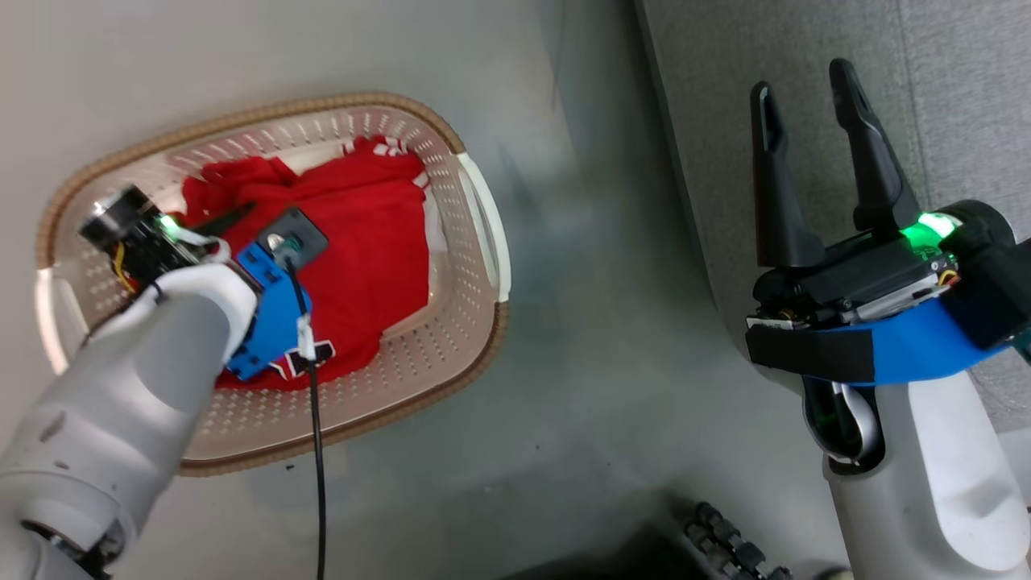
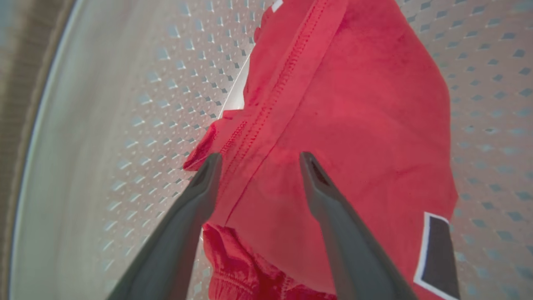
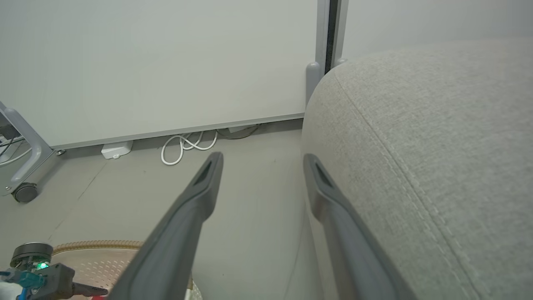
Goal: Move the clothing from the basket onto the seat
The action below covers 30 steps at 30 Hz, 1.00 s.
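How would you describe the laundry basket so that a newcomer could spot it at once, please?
Start at the big grey seat; on the pale floor to its left sits the basket. It is oval cream plastic with perforated walls and a brown woven-look rim, and it alone holds bright red clothing.

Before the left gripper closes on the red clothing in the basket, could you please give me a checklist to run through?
1. Left gripper open, dark fingers either side of a seamed fold: ok.
2. Bright red soft clothing with white trim lying inside the oval cream perforated plastic basket: ok.
3. Contact between gripper and fabric: cannot tell.
4. Right gripper open, holding nothing, beside the large grey fabric seat: ok.
5. Black cable on the left arm clear of the clothing: cannot tell.
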Available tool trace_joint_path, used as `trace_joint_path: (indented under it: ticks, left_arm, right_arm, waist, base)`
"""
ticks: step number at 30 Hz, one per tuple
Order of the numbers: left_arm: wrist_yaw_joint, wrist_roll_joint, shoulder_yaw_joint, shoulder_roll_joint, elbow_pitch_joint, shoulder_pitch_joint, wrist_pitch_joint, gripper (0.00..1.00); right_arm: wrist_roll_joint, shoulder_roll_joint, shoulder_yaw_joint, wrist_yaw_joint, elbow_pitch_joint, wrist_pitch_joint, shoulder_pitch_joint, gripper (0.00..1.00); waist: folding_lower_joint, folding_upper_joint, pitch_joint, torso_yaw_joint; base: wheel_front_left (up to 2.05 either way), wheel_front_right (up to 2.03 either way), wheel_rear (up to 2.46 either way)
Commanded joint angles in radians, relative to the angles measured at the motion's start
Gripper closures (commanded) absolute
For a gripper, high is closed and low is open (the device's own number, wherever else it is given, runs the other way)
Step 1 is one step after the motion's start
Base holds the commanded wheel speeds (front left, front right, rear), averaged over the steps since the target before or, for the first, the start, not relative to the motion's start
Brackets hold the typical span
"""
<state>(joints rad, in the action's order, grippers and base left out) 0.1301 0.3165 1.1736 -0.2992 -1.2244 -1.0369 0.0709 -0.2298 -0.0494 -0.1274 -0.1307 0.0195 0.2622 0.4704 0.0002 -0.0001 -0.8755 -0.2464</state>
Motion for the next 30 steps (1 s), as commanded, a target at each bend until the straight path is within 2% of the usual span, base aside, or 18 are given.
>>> trace_joint_path:
  ticks: [1, 8, 15, 16, 17, 18, 19, 30]
  left_arm:
    - [0.000, 0.007, 0.005, -0.012, -0.005, -0.028, -0.007, 0.00]
    - [0.000, 0.052, 0.049, -0.040, -0.014, -0.089, -0.027, 0.00]
    - [0.000, 0.077, 0.085, -0.052, -0.001, -0.107, -0.052, 0.00]
    - [0.000, 0.076, 0.089, -0.052, 0.000, -0.105, -0.060, 0.16]
    - [0.001, 0.078, 0.091, -0.052, 0.003, -0.106, -0.064, 0.69]
    - [0.001, 0.080, 0.094, -0.053, 0.005, -0.105, -0.069, 0.69]
    - [0.001, 0.082, 0.096, -0.053, 0.007, -0.102, -0.073, 1.00]
    - [0.000, 0.095, 0.108, -0.043, 0.050, -0.087, -0.054, 1.00]
  right_arm:
    - [-0.003, -0.002, -0.002, 0.000, 0.014, 0.004, 0.020, 0.00]
    - [-0.013, -0.002, -0.012, 0.000, 0.076, 0.004, 0.013, 0.00]
    - [-0.023, -0.001, -0.019, 0.000, 0.102, 0.004, 0.008, 0.00]
    - [-0.022, -0.002, -0.018, 0.000, 0.102, 0.004, 0.010, 0.00]
    - [-0.021, -0.002, -0.018, 0.000, 0.102, 0.004, 0.011, 0.00]
    - [-0.022, -0.002, -0.017, 0.000, 0.102, 0.004, 0.014, 0.00]
    - [-0.023, -0.002, -0.016, 0.000, 0.104, 0.004, 0.017, 0.00]
    - [-0.005, -0.002, -0.002, 0.000, 0.096, 0.004, 0.020, 0.00]
  waist:
    - [-0.0002, 0.0001, -0.045, -0.023]
    - [-0.0002, 0.0001, -0.120, -0.049]
    - [-0.0002, 0.0001, -0.150, -0.057]
    - [-0.0002, 0.0001, -0.151, -0.057]
    - [-0.0002, 0.0001, -0.151, -0.056]
    - [-0.0002, 0.0001, -0.151, -0.056]
    - [-0.0002, 0.0001, -0.151, -0.056]
    - [-0.0002, 0.0001, -0.119, -0.033]
  base:
    - [0.00, 0.00, 0.00]
    - [0.00, 0.00, 0.00]
    - [0.00, 0.00, 0.00]
    - [0.00, 0.00, 0.00]
    - [0.00, 0.00, 0.00]
    - [0.00, 0.00, 0.00]
    - [0.00, 0.00, 0.00]
    - [0.00, 0.00, 0.00]
